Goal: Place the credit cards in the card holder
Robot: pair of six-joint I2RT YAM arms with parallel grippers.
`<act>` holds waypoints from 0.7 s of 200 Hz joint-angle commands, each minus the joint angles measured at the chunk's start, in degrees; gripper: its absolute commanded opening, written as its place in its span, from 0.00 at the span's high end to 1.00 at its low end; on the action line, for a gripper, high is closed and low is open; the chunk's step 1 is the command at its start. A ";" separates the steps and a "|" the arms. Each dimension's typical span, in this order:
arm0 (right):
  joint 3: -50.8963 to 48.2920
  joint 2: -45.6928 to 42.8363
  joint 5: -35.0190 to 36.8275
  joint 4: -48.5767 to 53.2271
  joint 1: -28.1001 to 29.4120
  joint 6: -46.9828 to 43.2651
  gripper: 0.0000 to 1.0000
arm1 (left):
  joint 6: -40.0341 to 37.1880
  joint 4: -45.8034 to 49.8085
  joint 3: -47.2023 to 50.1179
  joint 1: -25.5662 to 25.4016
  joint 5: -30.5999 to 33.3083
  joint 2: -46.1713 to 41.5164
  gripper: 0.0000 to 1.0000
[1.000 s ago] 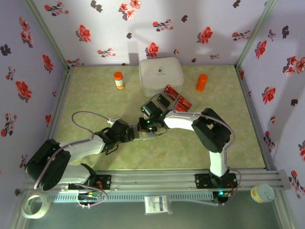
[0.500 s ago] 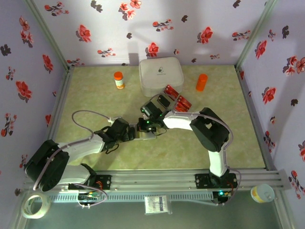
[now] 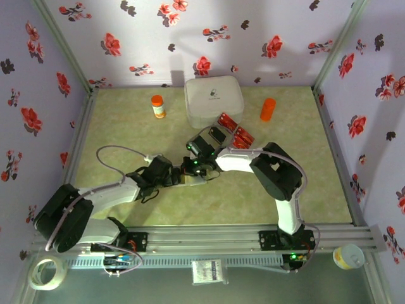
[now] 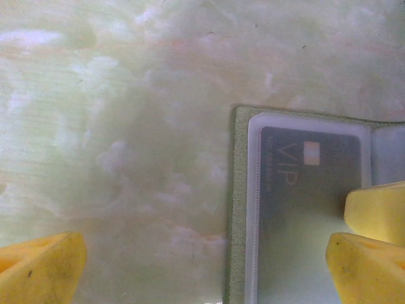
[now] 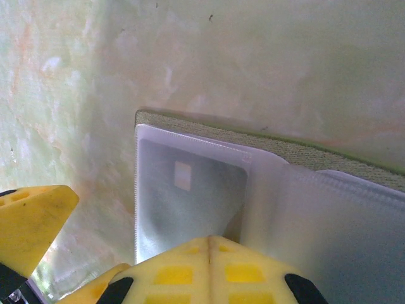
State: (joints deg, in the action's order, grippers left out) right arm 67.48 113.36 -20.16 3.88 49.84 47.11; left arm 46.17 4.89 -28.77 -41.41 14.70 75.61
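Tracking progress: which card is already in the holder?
The grey VIP card, inside the holder's clear sleeve; the red cards lie loose by the white box.

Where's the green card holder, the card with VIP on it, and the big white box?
card holder (image 4: 238, 209), left wrist view, on its green left edge.
VIP card (image 4: 304, 190), left wrist view, middle of its grey face.
white box (image 3: 214, 101), top view, centre of its lid.

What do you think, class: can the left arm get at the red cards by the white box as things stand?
Probably not directly: the right arm lies between it and the red cards, its shut claw at the open card holder.
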 commanded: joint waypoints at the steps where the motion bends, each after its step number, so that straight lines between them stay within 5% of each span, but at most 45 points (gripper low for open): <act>1: -0.42 1.13 -0.45 -0.28 0.50 0.88 1.00 | 0.02 -1.66 1.71 -0.30 -0.42 1.58 0.02; 81: 0.92 -6.00 1.05 2.98 -2.10 -1.12 0.93 | 2.48 -1.52 4.34 -0.38 0.90 3.35 0.03; 140: 0.28 -16.81 7.92 16.32 -10.01 -11.55 0.80 | 3.69 0.14 4.26 -0.34 1.54 4.18 0.03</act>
State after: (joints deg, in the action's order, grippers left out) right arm 67.51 100.88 -17.37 11.64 43.22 42.44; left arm 47.55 1.23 -26.83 -42.04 17.23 76.66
